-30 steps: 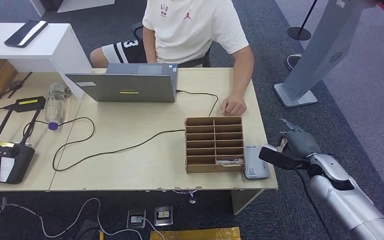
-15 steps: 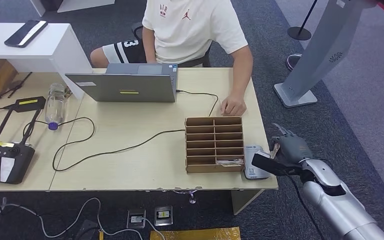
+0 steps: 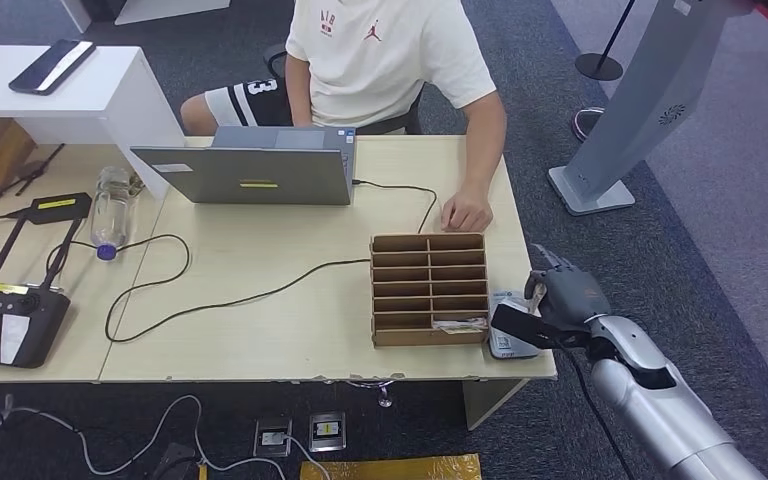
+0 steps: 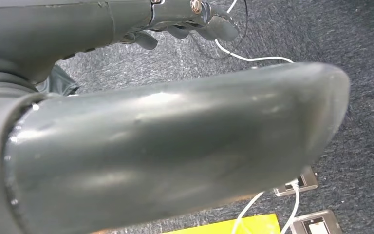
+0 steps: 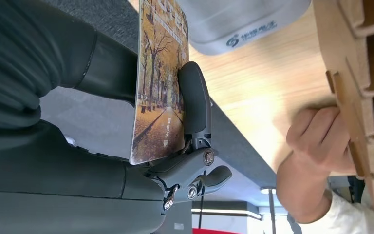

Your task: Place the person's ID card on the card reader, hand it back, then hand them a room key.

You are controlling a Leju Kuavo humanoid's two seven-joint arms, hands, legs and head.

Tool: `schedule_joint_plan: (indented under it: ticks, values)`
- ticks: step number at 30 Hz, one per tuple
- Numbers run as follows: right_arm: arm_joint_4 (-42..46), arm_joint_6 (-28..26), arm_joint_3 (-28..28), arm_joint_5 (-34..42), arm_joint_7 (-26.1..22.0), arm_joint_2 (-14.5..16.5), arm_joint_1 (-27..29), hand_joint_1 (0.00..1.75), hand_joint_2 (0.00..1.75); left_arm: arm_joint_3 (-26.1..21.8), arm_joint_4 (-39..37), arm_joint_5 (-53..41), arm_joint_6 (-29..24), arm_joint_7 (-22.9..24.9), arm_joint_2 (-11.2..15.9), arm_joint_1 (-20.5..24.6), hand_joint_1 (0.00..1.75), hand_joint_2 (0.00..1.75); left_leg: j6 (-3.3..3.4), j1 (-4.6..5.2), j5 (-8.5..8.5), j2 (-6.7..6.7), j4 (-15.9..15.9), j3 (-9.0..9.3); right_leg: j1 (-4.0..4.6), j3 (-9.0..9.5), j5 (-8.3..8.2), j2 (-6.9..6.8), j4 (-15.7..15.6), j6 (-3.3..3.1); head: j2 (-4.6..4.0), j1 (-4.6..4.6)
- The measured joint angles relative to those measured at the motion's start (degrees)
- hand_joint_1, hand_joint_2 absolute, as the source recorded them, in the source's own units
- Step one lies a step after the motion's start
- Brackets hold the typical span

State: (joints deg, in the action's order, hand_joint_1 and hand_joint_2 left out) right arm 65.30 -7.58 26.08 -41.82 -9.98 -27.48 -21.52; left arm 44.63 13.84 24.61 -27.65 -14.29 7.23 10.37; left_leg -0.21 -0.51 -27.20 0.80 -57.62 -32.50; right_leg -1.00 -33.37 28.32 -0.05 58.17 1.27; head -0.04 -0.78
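Note:
My right hand [image 3: 558, 300] hangs at the table's right front corner, partly over the white-grey card reader [image 3: 508, 338]. In the right wrist view it pinches a card printed with autumn trees [image 5: 158, 83] between the thumb [image 5: 195, 97] and the fingers, held on edge just off the card reader [image 5: 243, 19]. The person sits across the table, one hand [image 3: 467, 213] resting on the top behind the cardboard slot rack [image 3: 429, 288]. A card [image 3: 457, 324] lies in the rack's nearest slot. My left hand [image 4: 175, 24] hangs over the carpet, holding nothing.
A laptop [image 3: 250, 170] with a cable running across the table stands in front of the person. A bottle [image 3: 110, 205] and a black controller [image 3: 5, 320] lie at the left. A grey stand [image 3: 630, 110] rises on the carpet to the right.
My right hand has moved left with the card, from beside the table's right edge to over the card reader's corner. The person has not moved.

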Motion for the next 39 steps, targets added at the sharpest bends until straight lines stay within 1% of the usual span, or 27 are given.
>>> schedule_joint_plan:
  ticks: [11,29,34,39]
  values:
    - [0.0,1.3,0.1,0.1,0.2,1.4,1.4,1.75,1.75,0.0,0.0,0.3,0.0,0.0,0.0,-0.6,0.0,0.0,0.0,-0.01,0.0,-0.03,0.0,0.06,0.01,0.03,0.0,0.04,0.0,0.0,0.0,0.0]
    - [0.0,0.8,0.0,2.1,0.4,2.8,2.0,1.75,1.75,0.0,0.1,0.4,-0.2,0.0,0.0,-0.7,0.0,0.0,0.0,-0.01,0.0,-0.1,0.0,0.29,0.01,0.23,-0.01,0.1,0.0,0.0,0.0,-0.01]
    - [0.0,0.8,-0.5,3.3,0.3,2.5,1.1,1.75,1.75,0.0,0.1,-0.1,-0.5,0.0,0.0,-0.6,0.0,0.0,0.0,0.0,0.0,-0.1,0.0,0.27,0.0,0.22,-0.02,0.09,0.0,0.0,0.0,0.0]
    - [0.0,1.5,-1.8,3.0,-0.6,1.9,-2.7,1.75,1.75,0.0,0.1,-1.3,-0.5,0.0,0.0,-0.1,0.0,0.0,0.0,0.0,0.0,-0.11,0.0,0.24,0.0,0.18,-0.02,0.1,0.0,0.0,0.0,-0.01]
